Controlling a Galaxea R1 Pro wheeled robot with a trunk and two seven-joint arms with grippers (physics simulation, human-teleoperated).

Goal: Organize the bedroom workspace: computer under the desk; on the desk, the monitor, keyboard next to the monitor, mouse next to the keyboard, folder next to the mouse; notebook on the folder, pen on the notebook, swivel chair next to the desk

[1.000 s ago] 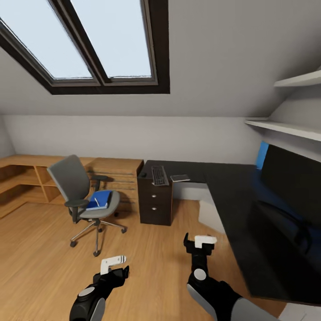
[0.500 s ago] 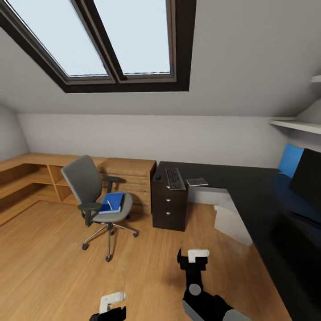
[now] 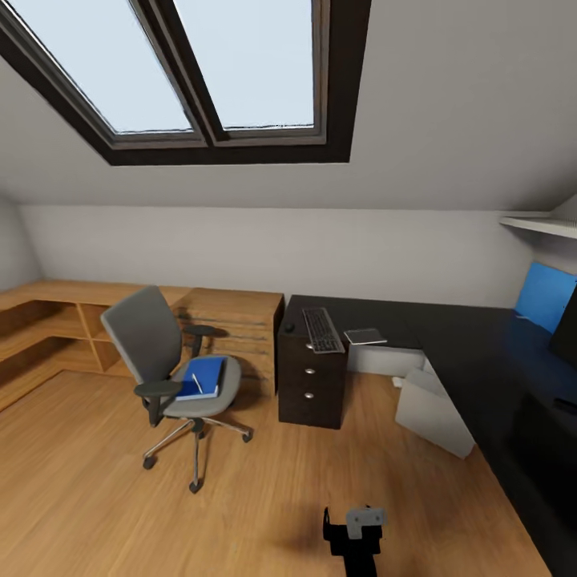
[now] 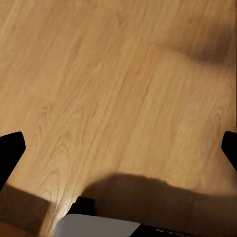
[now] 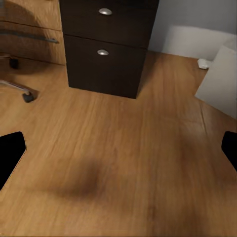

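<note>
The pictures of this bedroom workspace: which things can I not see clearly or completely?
- Monitor: head view, cut off by the right edge; only a dark corner shows.
- Mouse: head view, a tiny dark blob left of the keyboard; shape unclear.
- Pen: head view, a thin white line on the folder; too small for detail.
- Computer: head view, partly hidden under the desk.
- Right gripper: head view, cut by the bottom edge.

I see the swivel chair on the wood floor with the blue folder and a pen on its seat. The keyboard and notebook lie on the black surface above the drawers; my right claw shows low in view.
</note>
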